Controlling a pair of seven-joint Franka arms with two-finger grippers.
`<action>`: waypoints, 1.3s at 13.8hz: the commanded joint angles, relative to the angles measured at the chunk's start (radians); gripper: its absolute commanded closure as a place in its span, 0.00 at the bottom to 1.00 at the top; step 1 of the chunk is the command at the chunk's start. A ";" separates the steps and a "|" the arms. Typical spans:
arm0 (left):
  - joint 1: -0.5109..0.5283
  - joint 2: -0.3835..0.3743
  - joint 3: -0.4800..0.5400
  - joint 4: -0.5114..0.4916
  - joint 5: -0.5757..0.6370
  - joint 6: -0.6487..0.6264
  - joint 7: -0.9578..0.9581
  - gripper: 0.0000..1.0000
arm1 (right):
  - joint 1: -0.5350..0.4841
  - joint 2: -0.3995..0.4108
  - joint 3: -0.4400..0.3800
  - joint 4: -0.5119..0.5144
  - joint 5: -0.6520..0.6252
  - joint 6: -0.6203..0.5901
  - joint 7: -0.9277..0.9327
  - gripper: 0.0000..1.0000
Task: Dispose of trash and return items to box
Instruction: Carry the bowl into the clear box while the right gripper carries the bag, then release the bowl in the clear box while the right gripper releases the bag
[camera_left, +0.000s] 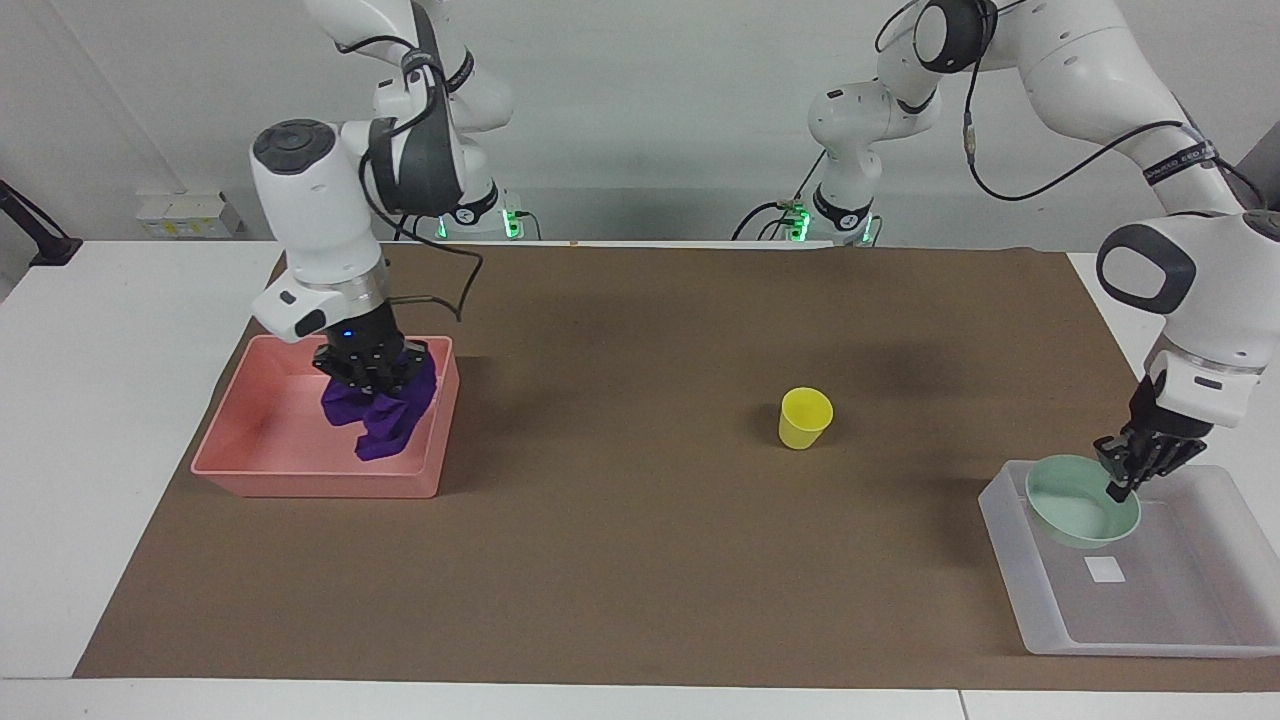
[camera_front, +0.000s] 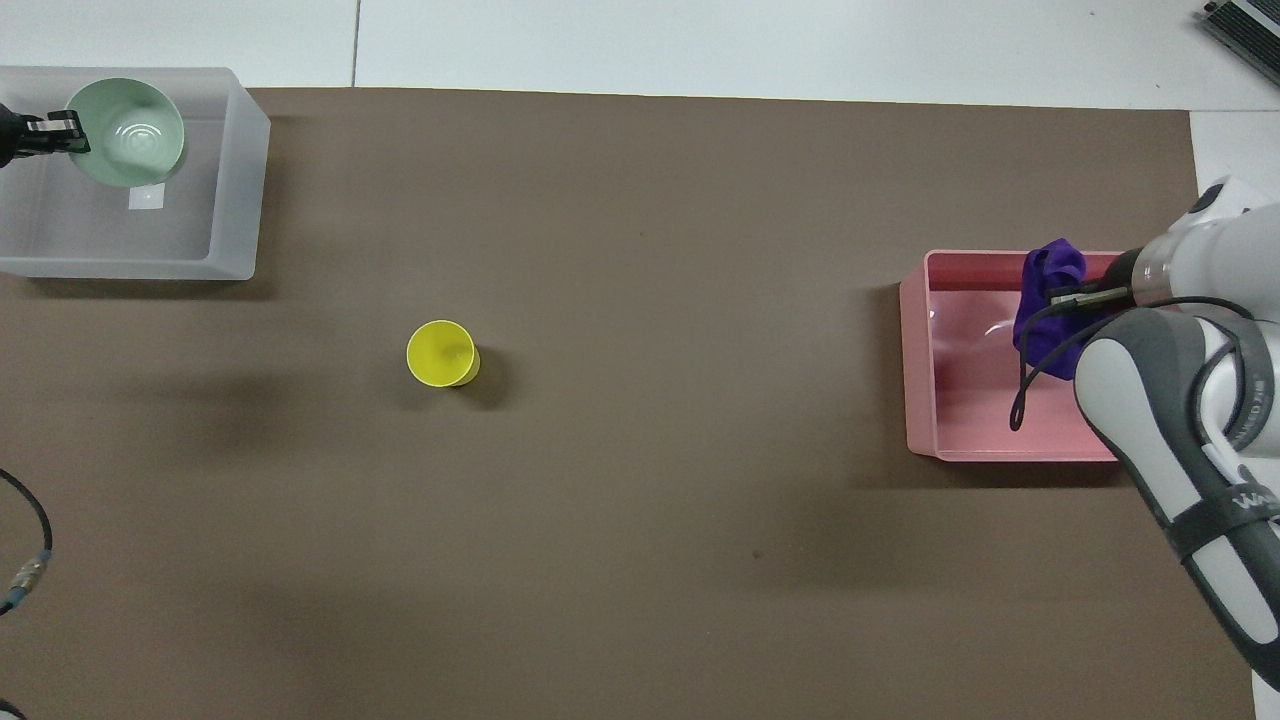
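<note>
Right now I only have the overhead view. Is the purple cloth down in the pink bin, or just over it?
Observer: It is hanging. The right gripper is shut on the purple cloth, and the cloth's lower end dangles inside the walls of the pink bin. I cannot tell if it touches the floor.
Operator: And the bowl, is it set down?
Observer: It does not look like it. The left gripper pinches the green bowl by its rim. The bowl is tilted, over the translucent tray.
</note>
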 joint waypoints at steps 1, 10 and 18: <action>0.001 0.067 0.003 0.054 -0.004 0.057 -0.054 1.00 | -0.019 -0.012 0.015 -0.112 0.045 0.099 -0.021 1.00; 0.001 -0.026 0.043 -0.274 -0.001 0.236 -0.074 1.00 | -0.022 0.008 0.014 -0.136 0.061 0.155 -0.020 0.00; -0.017 -0.080 0.045 -0.245 0.001 0.159 -0.065 0.00 | 0.065 -0.036 0.023 -0.037 0.027 0.029 0.163 0.00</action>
